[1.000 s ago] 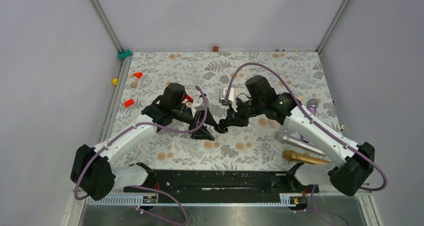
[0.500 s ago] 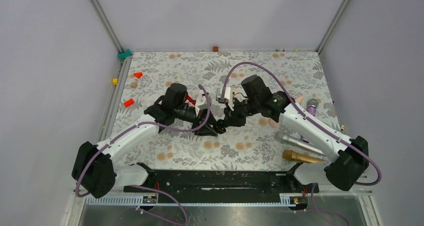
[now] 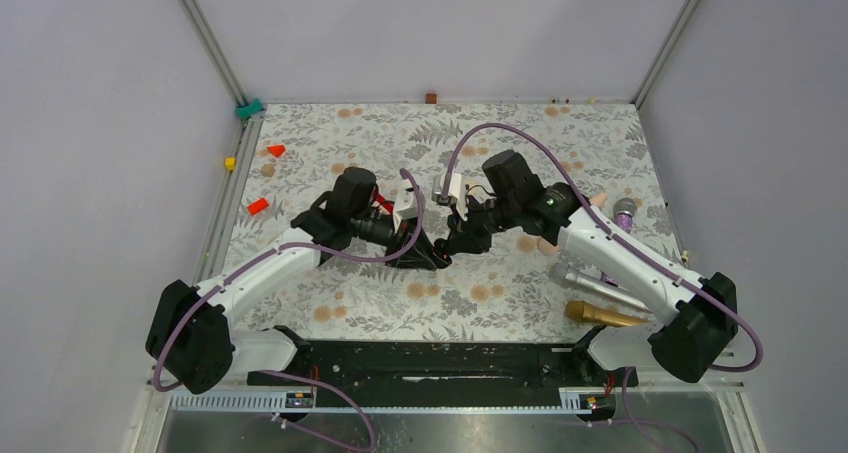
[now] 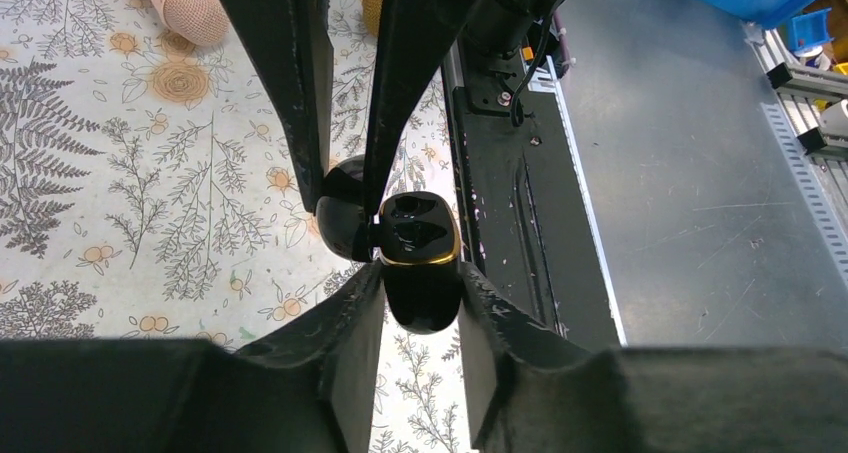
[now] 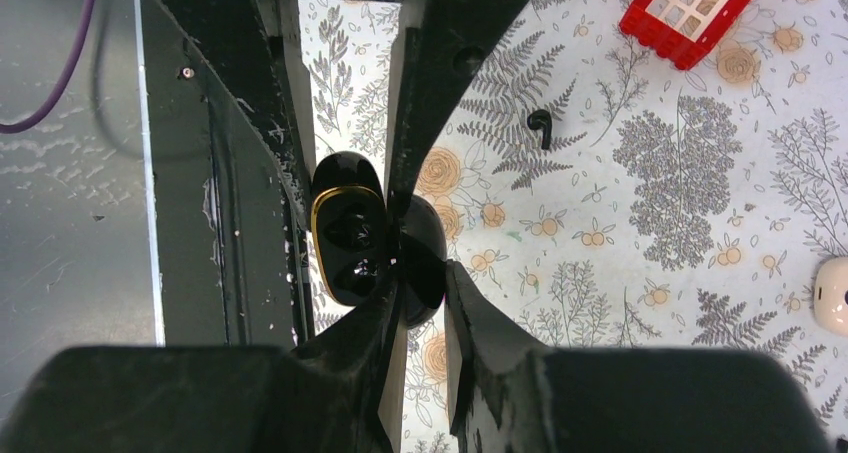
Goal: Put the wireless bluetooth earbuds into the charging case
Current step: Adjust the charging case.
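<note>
My left fingers [image 4: 340, 333] have just narrowed onto the open charging case [image 4: 420, 263], its lid [image 5: 428, 238] pinched tight in my right fingers [image 5: 480, 323] over the table [image 5: 700, 173], steadying it for the loose earbud [image 5: 541, 125].

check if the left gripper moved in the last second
Yes. The left gripper shifted right, away from the nearer red block and up to the case.
</note>
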Motion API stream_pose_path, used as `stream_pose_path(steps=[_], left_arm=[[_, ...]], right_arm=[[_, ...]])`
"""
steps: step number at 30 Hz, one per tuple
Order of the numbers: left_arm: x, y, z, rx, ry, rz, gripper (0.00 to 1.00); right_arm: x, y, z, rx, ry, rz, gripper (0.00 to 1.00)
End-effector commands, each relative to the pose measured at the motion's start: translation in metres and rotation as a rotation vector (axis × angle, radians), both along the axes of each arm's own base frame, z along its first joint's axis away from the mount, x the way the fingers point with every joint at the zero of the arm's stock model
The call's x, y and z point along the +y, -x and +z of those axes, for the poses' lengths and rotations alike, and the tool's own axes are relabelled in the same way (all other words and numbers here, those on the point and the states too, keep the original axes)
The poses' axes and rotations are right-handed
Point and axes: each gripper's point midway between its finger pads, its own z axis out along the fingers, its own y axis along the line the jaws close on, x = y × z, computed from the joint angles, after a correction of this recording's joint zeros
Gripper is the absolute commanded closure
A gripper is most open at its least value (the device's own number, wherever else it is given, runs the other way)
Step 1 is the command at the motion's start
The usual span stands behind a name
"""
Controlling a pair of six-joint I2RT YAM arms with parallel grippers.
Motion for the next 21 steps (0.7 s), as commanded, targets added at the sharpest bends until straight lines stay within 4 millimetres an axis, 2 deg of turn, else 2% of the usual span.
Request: stream_pose_path(steps=[1, 4, 8, 9, 10, 12, 15, 18, 21], left_arm=[[-0.005, -0.006, 0.009, -0.045, 0.028, 0.0, 0.74], [-0.006, -0.006, 0.009, -0.045, 0.027, 0.002, 0.86], [-0.006, -0.007, 0.01, -0.047, 0.028, 0.009, 0.98], [-0.006, -0.008, 0.01, -0.05, 0.028, 0.012, 0.99], [-0.005, -0.008, 0.01, -0.053, 0.027, 0.016, 1.0], [-0.004, -0.009, 0.01, -0.066, 0.024, 0.022, 1.0], [0.003, -0.008, 0.01, -0.121, 0.008, 0.017, 1.0], [0.013, -0.009, 0.018, -0.176, 0.026, 0.025, 1.0], [0.028, -0.006, 0.027, -0.243, 0.055, 0.013, 1.0]], right_arm=[[0.007, 0.0, 0.011, -0.026, -0.04, 0.01, 0.96], [0.007, -0.001, 0.012, -0.027, -0.043, 0.006, 0.94], [0.007, -0.001, 0.012, -0.025, -0.045, 0.003, 0.84], [0.007, -0.001, 0.013, -0.027, -0.046, 0.005, 0.78], [0.007, -0.001, 0.014, -0.032, -0.046, 0.002, 0.68], [0.004, -0.003, 0.018, -0.05, -0.036, -0.009, 0.42], [-0.005, -0.008, 0.033, -0.11, -0.029, -0.033, 0.19], [-0.017, -0.017, 0.054, -0.15, -0.065, -0.085, 0.04], [-0.03, -0.028, 0.07, -0.165, -0.096, -0.148, 0.01]])
